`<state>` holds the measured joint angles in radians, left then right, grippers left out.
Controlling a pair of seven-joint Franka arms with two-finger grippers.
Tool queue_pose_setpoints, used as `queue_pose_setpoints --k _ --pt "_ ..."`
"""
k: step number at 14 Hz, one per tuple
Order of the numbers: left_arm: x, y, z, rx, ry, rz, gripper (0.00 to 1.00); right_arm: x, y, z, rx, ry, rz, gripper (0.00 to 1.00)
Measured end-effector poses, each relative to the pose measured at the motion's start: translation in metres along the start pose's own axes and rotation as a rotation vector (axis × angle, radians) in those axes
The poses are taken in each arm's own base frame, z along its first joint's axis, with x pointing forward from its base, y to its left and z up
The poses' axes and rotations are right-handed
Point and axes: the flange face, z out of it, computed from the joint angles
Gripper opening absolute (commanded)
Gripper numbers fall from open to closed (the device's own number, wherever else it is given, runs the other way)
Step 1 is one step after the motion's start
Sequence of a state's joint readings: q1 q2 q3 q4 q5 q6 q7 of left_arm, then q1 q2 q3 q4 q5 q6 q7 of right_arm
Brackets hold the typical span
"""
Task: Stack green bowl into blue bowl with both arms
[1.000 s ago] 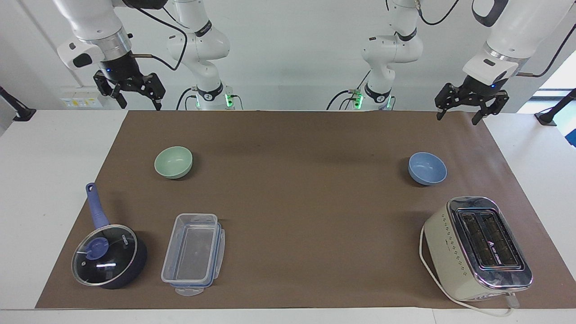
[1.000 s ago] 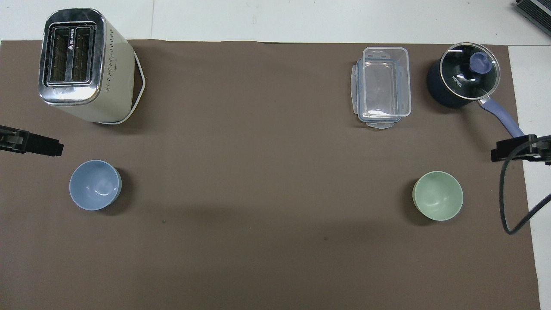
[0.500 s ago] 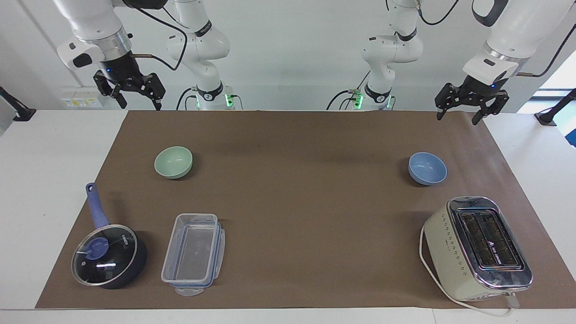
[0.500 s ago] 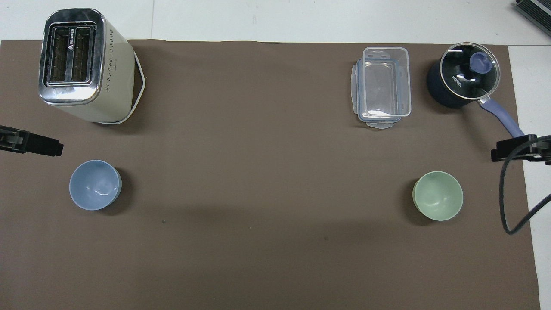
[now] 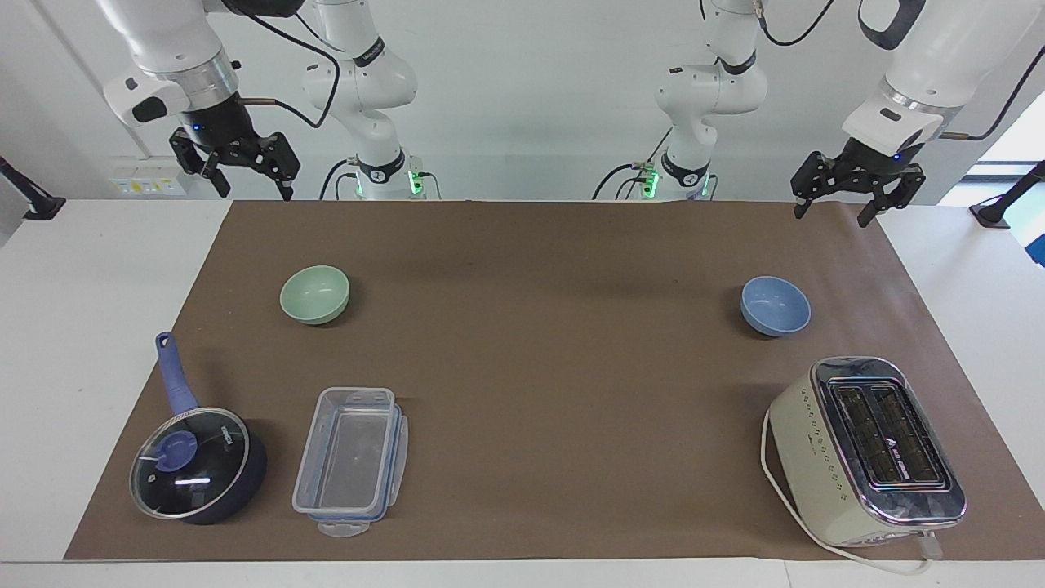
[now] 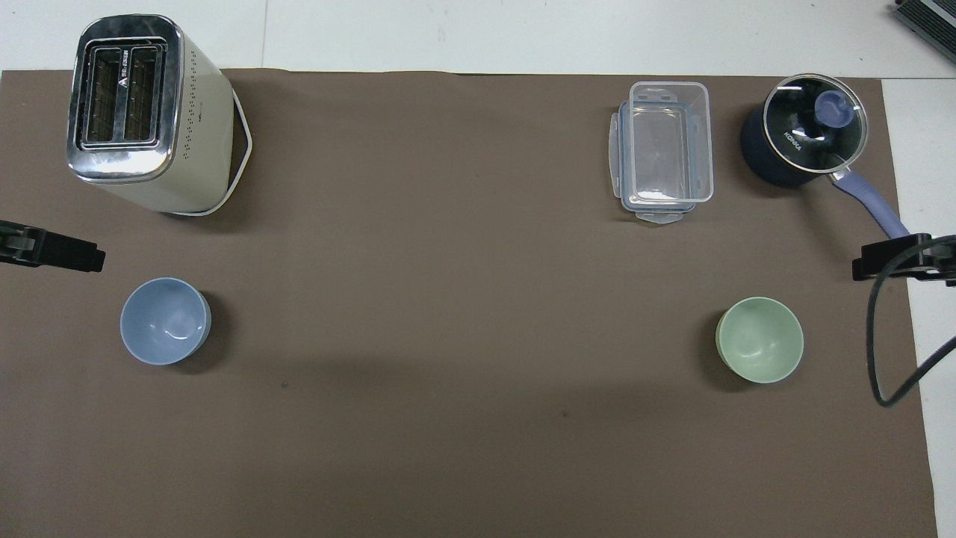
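The pale green bowl (image 5: 314,294) (image 6: 759,340) sits upright on the brown mat toward the right arm's end. The light blue bowl (image 5: 775,305) (image 6: 164,321) sits upright toward the left arm's end, well apart from it. Both bowls hold nothing. My right gripper (image 5: 255,192) hangs open in the air over the mat's edge at its own end, clear of the green bowl. My left gripper (image 5: 829,214) hangs open over the mat's edge at its end, clear of the blue bowl. Neither gripper holds anything.
A cream toaster (image 5: 865,449) (image 6: 142,112) with a white cord stands farther from the robots than the blue bowl. A clear plastic container (image 5: 351,461) and a dark blue lidded saucepan (image 5: 196,465) lie farther out than the green bowl. A black cable (image 6: 889,351) hangs by the right gripper.
The left gripper has edged very slightly outward toward its end of the table. The right gripper and both bowls have not moved.
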<state>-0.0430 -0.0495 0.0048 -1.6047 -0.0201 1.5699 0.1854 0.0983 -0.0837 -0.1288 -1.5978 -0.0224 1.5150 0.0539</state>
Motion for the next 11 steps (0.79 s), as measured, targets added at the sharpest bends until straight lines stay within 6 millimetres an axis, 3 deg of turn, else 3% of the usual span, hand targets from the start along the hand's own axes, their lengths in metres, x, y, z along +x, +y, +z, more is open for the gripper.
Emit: queue_pose_setpoints --k 3,6,11 --pt "-0.001 -0.004 0.012 -0.007 -0.021 -0.009 1.00 0.000 0.000 0.000 0.000 0.000 0.000 1.00" --pt "-0.002 -0.014 0.040 -0.038 -0.035 -0.030 1.00 0.000 0.000 0.000 0.000 0.000 0.000 1.00" --pt "-0.014 -0.065 0.101 -0.094 -0.011 -0.036 1.00 0.000 0.000 0.000 0.000 0.000 0.000 1.00"
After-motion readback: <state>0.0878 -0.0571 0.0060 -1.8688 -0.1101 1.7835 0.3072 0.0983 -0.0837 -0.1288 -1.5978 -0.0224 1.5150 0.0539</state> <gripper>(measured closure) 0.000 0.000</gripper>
